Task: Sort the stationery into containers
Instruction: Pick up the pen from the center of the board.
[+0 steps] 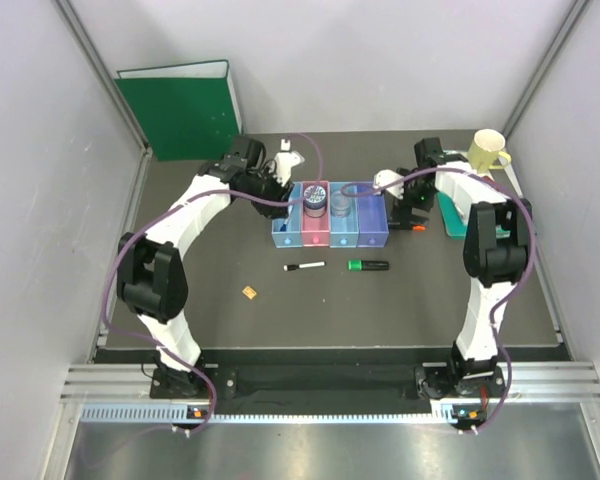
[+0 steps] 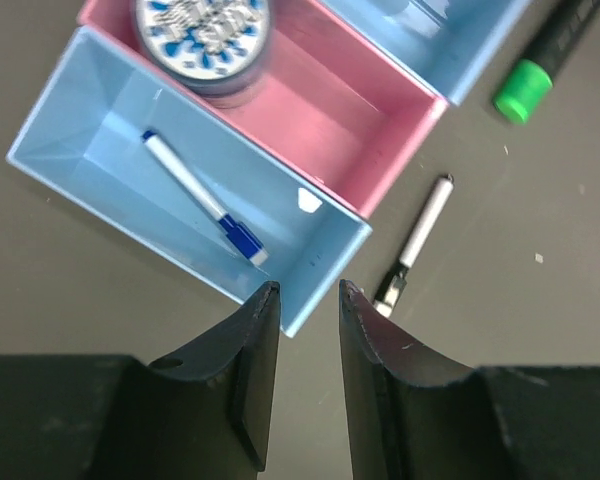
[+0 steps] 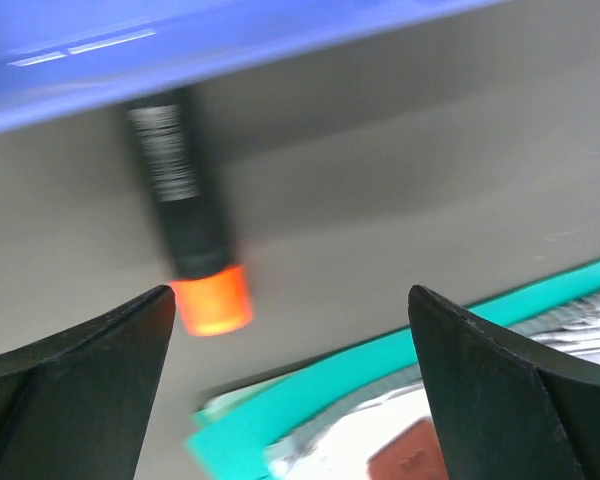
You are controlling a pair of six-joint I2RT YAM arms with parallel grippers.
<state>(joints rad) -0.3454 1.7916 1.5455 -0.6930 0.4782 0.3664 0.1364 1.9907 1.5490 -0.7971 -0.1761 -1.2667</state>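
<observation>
Sorting is partly done. A blue-capped pen [image 2: 202, 196] lies in the end light blue bin [image 2: 90, 150], a patterned round jar [image 2: 202, 35] sits in the pink bin [image 2: 350, 110] beside it, and another jar [image 1: 340, 207] appears to sit in the second light blue bin [image 1: 345, 238]. Left on the desk [image 1: 400, 310] are a black-capped pen [image 1: 305, 266], a green-capped highlighter [image 1: 368, 265], a tan square [image 1: 249, 292] and an orange-capped highlighter [image 3: 192, 200] lying just beside the purple bin [image 3: 180, 40]. The left jaws hover over the end bin's near corner, narrowly parted with nothing between them. The right jaws are spread wide and empty over the orange cap, which looks like the next pick.
</observation>
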